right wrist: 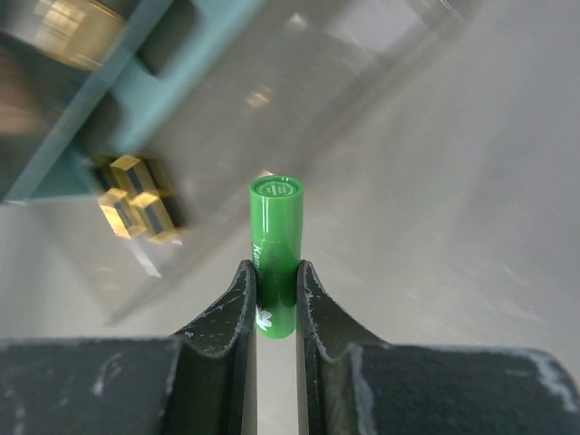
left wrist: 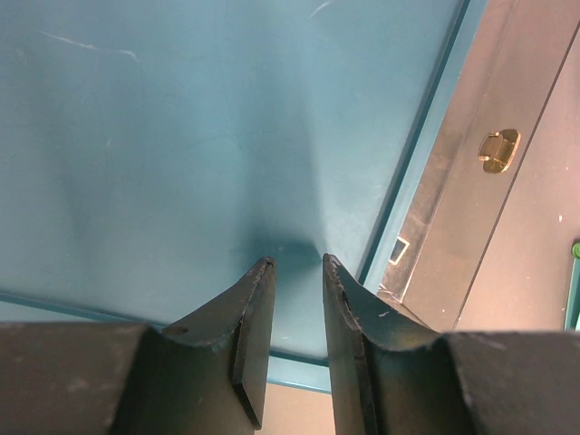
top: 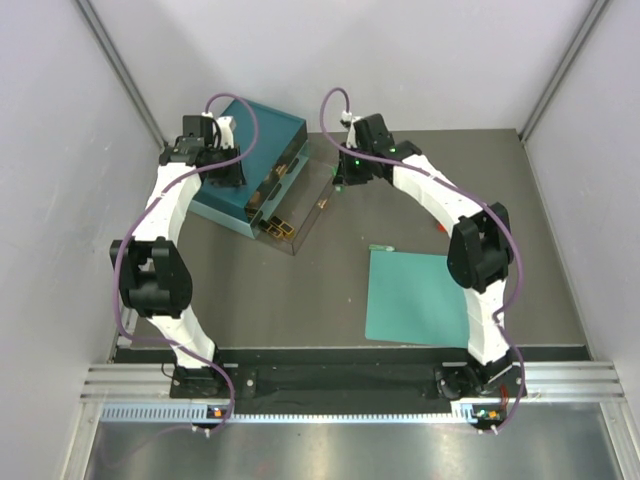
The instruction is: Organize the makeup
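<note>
My right end effector (right wrist: 272, 268) is clamped on the slim green tube (right wrist: 275, 237). It's glossy plastic, held over the table (top: 300, 290) just beside the clear drawer (top: 305, 210) sticking out of the teal box (top: 250, 140). Gold-edged blocks (right wrist: 136, 195) sit in that drawer. Left end effector (left wrist: 297, 263) hovers over the box top, fingers slightly apart, gripping nothing.

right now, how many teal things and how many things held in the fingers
teal: 2, box and mat
held: 1, tube in the right fingers
total: 3
</note>
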Available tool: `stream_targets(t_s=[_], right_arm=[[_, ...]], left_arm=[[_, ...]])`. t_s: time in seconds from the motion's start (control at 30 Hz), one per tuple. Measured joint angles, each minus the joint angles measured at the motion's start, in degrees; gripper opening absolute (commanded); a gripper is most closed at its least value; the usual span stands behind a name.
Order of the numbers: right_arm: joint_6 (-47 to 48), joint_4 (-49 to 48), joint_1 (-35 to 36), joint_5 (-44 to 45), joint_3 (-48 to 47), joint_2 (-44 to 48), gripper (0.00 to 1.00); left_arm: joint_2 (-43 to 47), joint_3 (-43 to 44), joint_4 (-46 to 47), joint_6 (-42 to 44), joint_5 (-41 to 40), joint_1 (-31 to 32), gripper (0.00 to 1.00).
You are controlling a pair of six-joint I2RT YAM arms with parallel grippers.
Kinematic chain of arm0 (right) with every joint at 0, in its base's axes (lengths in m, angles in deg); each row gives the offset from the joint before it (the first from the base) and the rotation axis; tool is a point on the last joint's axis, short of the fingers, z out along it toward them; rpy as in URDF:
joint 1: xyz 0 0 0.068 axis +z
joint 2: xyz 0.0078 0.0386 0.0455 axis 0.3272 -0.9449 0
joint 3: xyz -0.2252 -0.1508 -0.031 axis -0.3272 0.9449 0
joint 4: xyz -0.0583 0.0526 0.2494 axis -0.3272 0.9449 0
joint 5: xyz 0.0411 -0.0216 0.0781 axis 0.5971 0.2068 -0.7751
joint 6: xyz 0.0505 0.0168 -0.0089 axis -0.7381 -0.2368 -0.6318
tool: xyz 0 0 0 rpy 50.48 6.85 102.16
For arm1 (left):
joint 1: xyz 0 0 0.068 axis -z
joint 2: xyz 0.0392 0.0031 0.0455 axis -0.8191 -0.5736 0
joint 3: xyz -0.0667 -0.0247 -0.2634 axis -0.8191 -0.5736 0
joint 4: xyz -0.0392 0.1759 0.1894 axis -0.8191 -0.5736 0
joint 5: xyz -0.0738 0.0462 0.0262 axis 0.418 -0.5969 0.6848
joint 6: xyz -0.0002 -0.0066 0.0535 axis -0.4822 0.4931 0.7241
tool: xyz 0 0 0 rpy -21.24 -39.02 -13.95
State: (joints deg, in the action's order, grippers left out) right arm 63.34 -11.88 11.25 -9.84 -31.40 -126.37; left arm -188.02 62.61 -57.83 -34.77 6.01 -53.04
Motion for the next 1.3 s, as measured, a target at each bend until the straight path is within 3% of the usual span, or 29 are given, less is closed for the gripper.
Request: stream_targets(t_s=[0.5, 0.6, 0.83, 0.93, 1.17, 1.3], right_arm=[[-6.0, -2.3, 7.2, -8.2, -10.7, -12.2, 0.06], [-6.3, -1.6, 8.4, -8.9, -10.9, -13.2, 0.14], [-6.1, -1.1, 9.8, -9.5, -11.0, -14.1, 0.51], [-5.8, -1.3, 9.9, -9.4, -11.0, -14.1, 0.59], [-4.3, -1.6, 9.9, -7.5, -10.4, -13.0, 0.59], [-0.6, -1.2, 9.6, -4.6, -5.4, -7.3, 0.61]], left_arm=[[-0.5, 0.7, -0.3, 0.0, 0.2, 0.0, 0.34], [-0.5, 0.7, -0.3, 0.0, 0.2, 0.0, 0.34], [-0.5, 0.7, -0.3, 0.0, 0.1, 0.0, 0.34], [-0.5, 0.7, -0.3, 0.0, 0.1, 0.0, 0.34], [-0.5, 0.7, -0.3, 0.0, 0.1, 0.0, 0.34], [-0.5, 0.7, -0.3, 0.0, 0.2, 0.0, 0.34]])
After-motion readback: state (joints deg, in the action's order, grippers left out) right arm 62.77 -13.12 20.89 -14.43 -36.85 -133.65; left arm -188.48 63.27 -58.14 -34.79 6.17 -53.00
